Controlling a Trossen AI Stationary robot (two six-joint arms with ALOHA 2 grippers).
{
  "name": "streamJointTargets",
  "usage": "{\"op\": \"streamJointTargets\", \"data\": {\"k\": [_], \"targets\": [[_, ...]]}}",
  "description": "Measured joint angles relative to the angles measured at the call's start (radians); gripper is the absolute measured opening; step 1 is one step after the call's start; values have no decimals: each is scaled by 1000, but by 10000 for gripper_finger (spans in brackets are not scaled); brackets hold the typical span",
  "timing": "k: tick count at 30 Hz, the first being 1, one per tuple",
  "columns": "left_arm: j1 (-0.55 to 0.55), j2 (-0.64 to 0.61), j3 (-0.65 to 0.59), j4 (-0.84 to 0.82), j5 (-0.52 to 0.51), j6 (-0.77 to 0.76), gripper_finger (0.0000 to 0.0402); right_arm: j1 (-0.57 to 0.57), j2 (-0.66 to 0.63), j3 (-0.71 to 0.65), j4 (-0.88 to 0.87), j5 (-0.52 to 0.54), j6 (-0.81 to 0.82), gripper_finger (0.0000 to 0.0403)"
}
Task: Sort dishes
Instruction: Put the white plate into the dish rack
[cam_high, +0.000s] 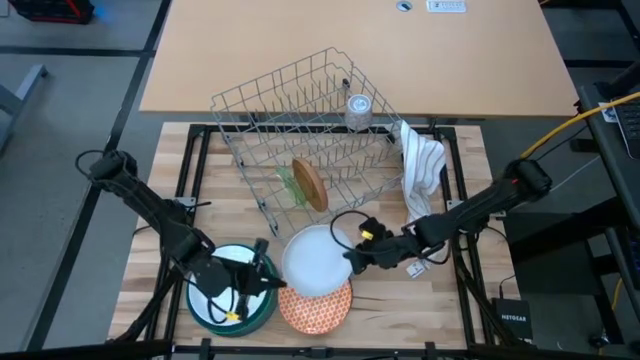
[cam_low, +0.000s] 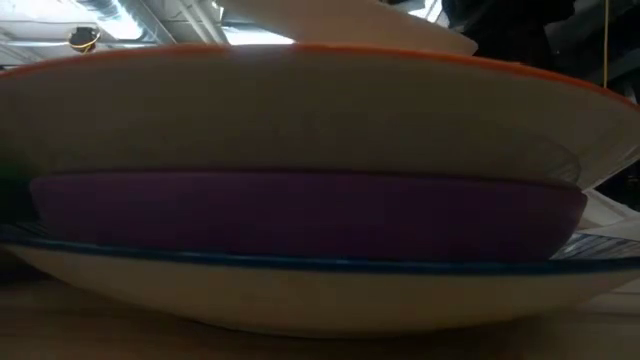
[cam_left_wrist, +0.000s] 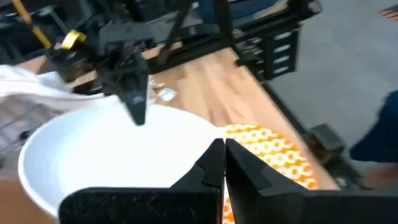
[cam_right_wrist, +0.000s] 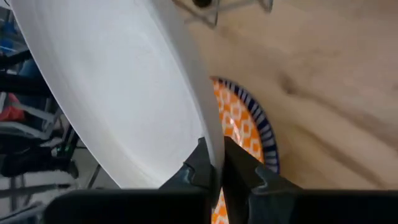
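Stacked small dishes at counter front: orange-patterned plate (cam_high: 316, 306) topmost, purple dish (cam_low: 300, 215) beneath. White plate (cam_high: 317, 260) tilted above stack, rim pinched by right pincer (cam_high: 351, 261). Left pincer (cam_high: 272, 283) clenched, empty, beside teal plate (cam_high: 232, 302).

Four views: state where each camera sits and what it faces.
High view: overhead, looking down at both arms, wire rack, white plate.
Low view: at table height, facing a stack of dishes; right arm partly visible.
Left wrist view: over the left gripper, facing the white plate.
Right wrist view: behind the right gripper, fingers clamping the plate's rim.
Shared: both wrist views show the orange-patterned dish.
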Motion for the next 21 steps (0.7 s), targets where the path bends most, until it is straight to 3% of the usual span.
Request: {"op": "streamJointTargets", "data": {"k": [15,21], "targets": [[95,46,0,-122,-17,-90,1,-2,-69,0,-20,75,-137,15],[94,46,2,-139,-23,-105,1,-2,-82,50,-72,107,-271,15]]}}
